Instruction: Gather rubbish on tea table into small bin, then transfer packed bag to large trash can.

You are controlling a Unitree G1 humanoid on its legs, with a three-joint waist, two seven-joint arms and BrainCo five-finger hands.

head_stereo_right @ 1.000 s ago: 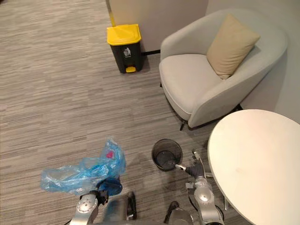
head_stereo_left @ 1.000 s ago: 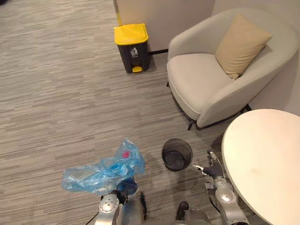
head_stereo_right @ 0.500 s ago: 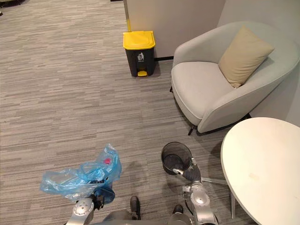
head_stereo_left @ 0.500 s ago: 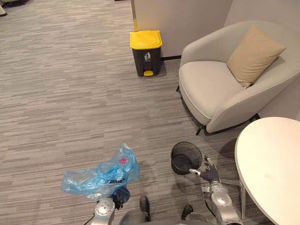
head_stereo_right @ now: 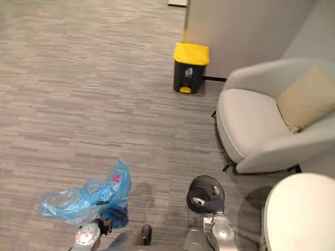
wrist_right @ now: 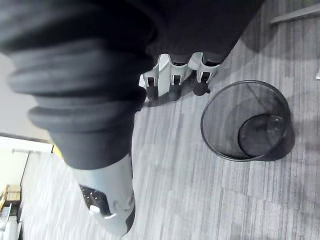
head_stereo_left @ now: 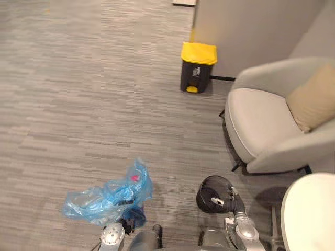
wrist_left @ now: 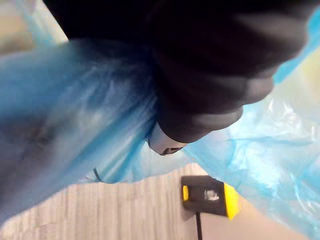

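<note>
The small bin [head_stereo_left: 207,198], a black mesh basket, stands on the grey carpet floor [head_stereo_left: 78,94] and shows nothing but its dark bottom inside. The right hand [head_stereo_left: 231,201] hangs just beside the bin's right rim. Its fingers [wrist_right: 172,75] are loosely straight in a row, the thumb is apart from them, and they hold nothing. Whether they touch the rim cannot be told.

Left of the bin, the blue bag [head_stereo_left: 104,197] is puffed up over the left hand [wrist_left: 200,85], with something pink showing through the film near its top. In the left wrist view the plastic bunches tightly against the hand's dark cover and wraps all round it. The fingers are buried in the film, closed on the bag.

Far beyond the bin, and a little to its left, the large trash can [head_stereo_left: 197,68] stands with its yellow lid down against a wall [head_stereo_left: 246,31]. Open carpet lies between the bag and the can. Beyond the bin to the right sits a pale armchair [head_stereo_left: 261,125] holding a tan cushion [head_stereo_left: 315,98], with one dark leg planted near the bin. Right of the bin, the round white surface [head_stereo_left: 314,209] of the tea table curves in close to the right hand.
</note>
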